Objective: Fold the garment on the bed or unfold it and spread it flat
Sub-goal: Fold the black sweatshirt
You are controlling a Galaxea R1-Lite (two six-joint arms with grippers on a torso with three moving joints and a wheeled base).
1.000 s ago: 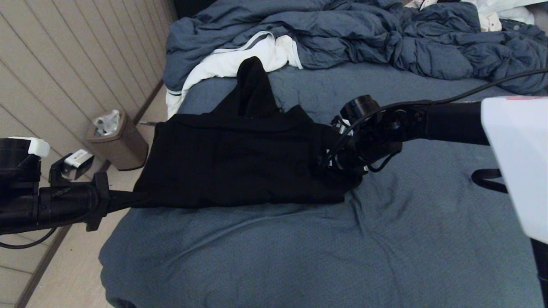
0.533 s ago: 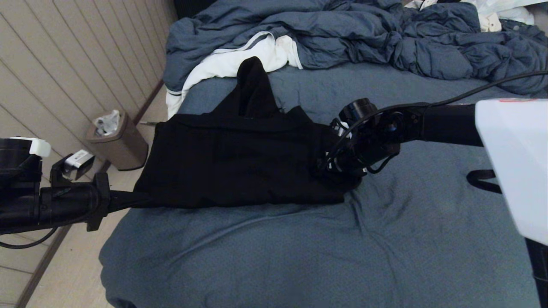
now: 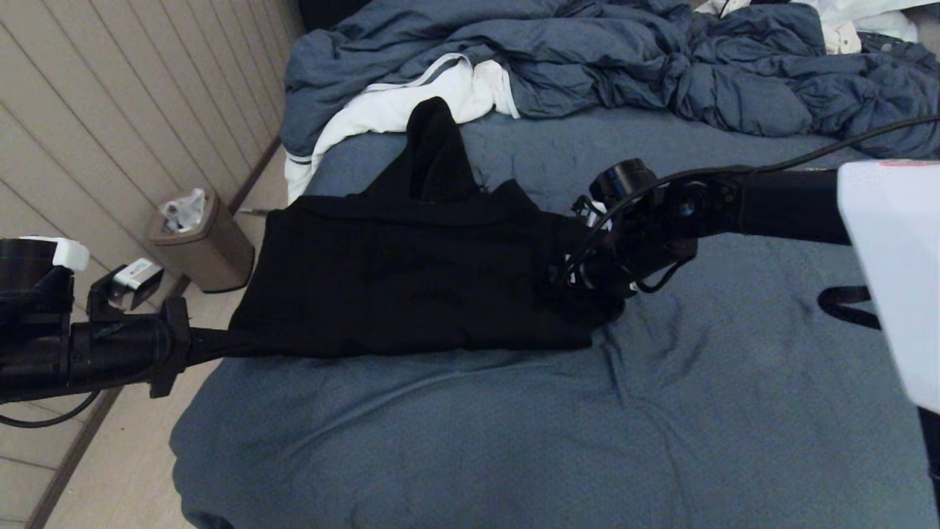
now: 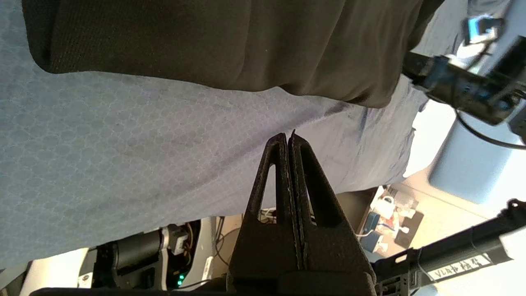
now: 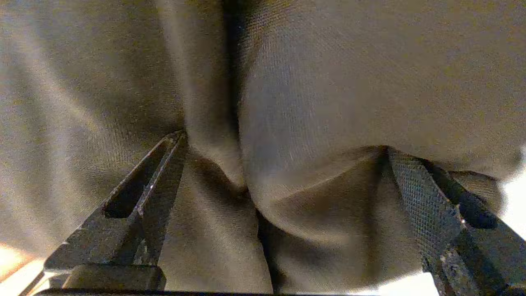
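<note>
My left arm comes in low from the left side and lies pretty much level, pointing across toward the right. The left pincer point(image 4: 289, 137) on the end of it is clamped fully together, fingertips pressed flat against each other with nothing between them. My right arm reaches in from the right, forearm nearly level, wrist bent downward. The right pincer point(image 5: 283, 164) is spread as wide as it goes, fingers point(image 5: 152, 197) far apart, with no grip on anything.
</note>
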